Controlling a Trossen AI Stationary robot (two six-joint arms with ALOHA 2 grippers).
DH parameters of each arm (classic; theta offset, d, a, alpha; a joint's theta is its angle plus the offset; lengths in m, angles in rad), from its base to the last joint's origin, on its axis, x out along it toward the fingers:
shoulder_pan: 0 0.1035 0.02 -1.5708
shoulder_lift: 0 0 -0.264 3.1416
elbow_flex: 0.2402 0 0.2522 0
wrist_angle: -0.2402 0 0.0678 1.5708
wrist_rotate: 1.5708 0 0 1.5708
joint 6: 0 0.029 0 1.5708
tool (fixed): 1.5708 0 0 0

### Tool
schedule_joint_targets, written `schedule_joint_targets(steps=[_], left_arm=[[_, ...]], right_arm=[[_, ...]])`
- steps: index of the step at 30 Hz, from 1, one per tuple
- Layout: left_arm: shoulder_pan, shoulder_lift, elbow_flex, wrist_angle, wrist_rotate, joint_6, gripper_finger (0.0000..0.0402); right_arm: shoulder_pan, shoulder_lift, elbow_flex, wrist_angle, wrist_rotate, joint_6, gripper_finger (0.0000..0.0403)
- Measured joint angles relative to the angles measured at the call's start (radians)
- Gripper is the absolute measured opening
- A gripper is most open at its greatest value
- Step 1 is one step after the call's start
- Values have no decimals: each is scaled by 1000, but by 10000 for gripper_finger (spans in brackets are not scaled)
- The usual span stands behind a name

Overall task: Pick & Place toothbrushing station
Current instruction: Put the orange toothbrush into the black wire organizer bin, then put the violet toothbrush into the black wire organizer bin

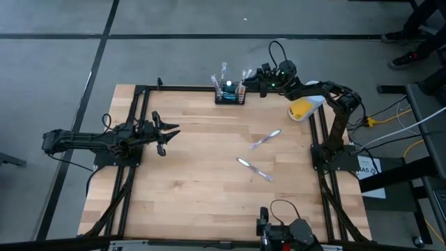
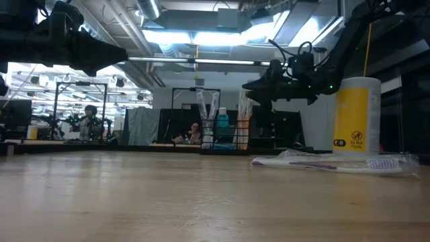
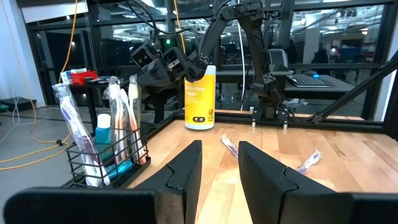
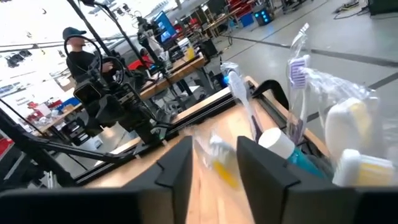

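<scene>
The toothbrushing station (image 1: 229, 93) is a small black wire rack at the table's far edge. It holds wrapped toothbrushes and a blue-green tube, and it also shows in the low view (image 2: 225, 134) and the left wrist view (image 3: 106, 155). My right gripper (image 1: 260, 79) hovers just right of the rack's top, opening around a wrapped toothbrush (image 4: 214, 155). My left gripper (image 1: 167, 137) is open and empty over the table's left side, pointing toward the table's right side. My right gripper is opening around a clear-wrapped toothbrush with a yellow part (image 4: 217, 163) between its two fingers. The fingers come roughly level from the table's right side, above the rack's right end (image 2: 243, 111). The wrist view is blurred, so which part is between the fingers and whether the brush's lower end sits in the rack cannot be told.
A yellow canister with a white lid (image 1: 301, 108) stands at the table's far right, close under the right arm. Two wrapped toothbrushes (image 1: 265, 139) (image 1: 254, 169) lie on the wood right of centre. A black frame (image 1: 139, 125) borders the table. People sit in the room behind.
</scene>
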Motion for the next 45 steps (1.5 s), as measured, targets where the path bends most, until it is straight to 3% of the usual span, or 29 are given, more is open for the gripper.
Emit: schedule_joint_targets(steps=[8, 20, 27, 30, 33, 36, 38, 41, 45], left_arm=[[0, 0, 0, 0, 0, 0, 100], [0, 0, 0, 0, 0, 0, 100], [0, 0, 0, 0, 0, 0, 100], [0, 0, 0, 0, 0, 0, 100], [0, 0, 0, 0, 0, 0, 100], [0, 0, 0, 0, 0, 0, 100], [0, 0, 0, 0, 0, 0, 100], [0, 0, 0, 0, 0, 0, 100], [0, 0, 0, 0, 0, 0, 100]], right_arm=[[7, 1, 38, 3, 24, -3, 182], [34, 1, 272, 3, 48, -3, 192], [158, 1, 501, -3, -104, 150, 192], [262, 1, 617, -118, -161, 174, 192], [381, 1, 752, -466, -171, 69, 192], [511, 1, 899, -961, 5, -163, 192], [607, 2, 980, -1228, 249, -313, 192], [743, 2, 1032, -1367, 616, -350, 192], [886, -32, 1039, -1472, 1074, -190, 192]])
